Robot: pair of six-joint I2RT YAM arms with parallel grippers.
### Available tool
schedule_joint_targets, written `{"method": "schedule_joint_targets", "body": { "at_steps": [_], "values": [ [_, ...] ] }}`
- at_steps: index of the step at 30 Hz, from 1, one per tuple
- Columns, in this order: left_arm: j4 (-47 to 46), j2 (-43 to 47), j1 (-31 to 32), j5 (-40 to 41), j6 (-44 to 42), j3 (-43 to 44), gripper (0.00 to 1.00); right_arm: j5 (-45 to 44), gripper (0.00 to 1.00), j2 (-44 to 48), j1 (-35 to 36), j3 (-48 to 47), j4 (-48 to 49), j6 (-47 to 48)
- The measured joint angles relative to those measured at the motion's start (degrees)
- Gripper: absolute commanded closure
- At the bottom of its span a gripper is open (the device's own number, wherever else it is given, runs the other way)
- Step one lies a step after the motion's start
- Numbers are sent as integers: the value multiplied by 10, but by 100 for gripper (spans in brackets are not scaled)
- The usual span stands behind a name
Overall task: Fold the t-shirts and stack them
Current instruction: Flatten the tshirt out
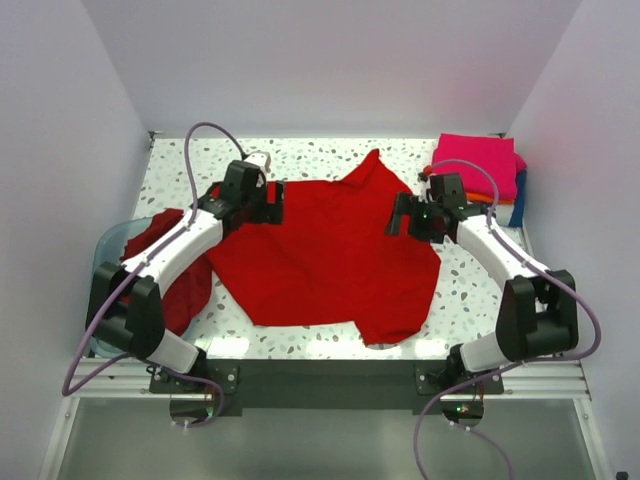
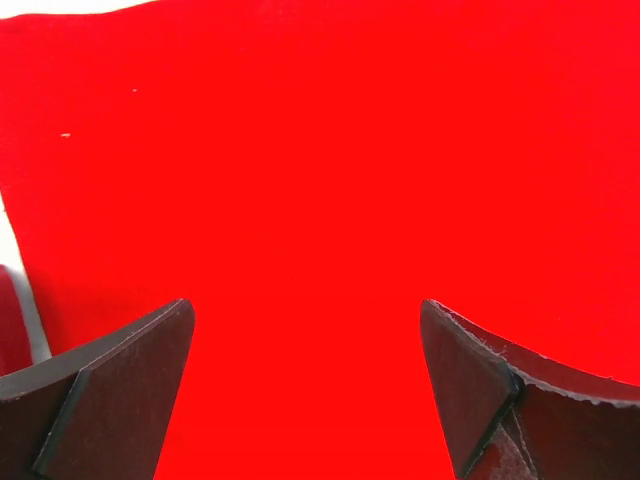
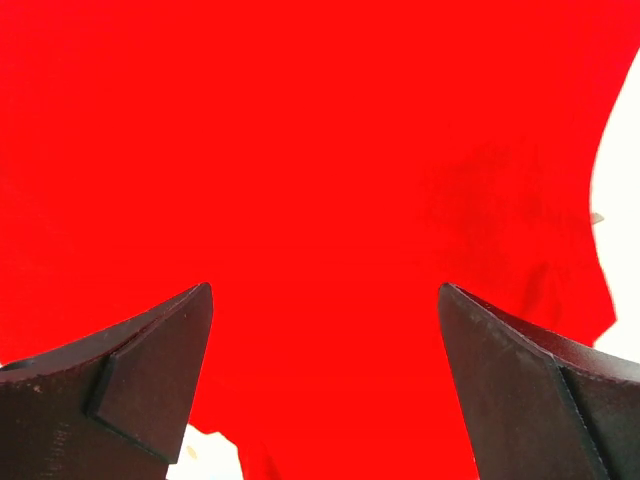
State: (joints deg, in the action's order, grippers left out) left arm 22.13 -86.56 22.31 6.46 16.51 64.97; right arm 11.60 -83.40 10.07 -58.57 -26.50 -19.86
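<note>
Red t-shirts, you see two: spread shirt (image 1: 330, 255) centre frame, draped shirt (image 1: 188, 292) left; one folded stack (image 1: 480, 165) upper right. Left gripper (image 2: 307, 320) and right gripper (image 3: 325, 300) gape wide, empty, over the spread one.

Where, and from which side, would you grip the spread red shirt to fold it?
The red shirt lies flat and limp, so only a thin edge can be pinched, coming down from above. Take its far left edge with the left pincer and its far right edge with the right pincer. Both hang open over those sides, probably well placed.
</note>
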Motion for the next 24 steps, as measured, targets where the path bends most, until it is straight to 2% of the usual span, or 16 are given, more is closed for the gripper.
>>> {"method": "schedule_joint_targets", "body": {
  "at_steps": [12, 24],
  "values": [
    [-4, 0, 0, 15, -7, -8, 0, -15, 4, -109, 0, 23, 20, -23],
    [-7, 5, -5, 15, -11, -8, 0, -63, 4, -139, -12, 8, 17, -30]
  ]
}}
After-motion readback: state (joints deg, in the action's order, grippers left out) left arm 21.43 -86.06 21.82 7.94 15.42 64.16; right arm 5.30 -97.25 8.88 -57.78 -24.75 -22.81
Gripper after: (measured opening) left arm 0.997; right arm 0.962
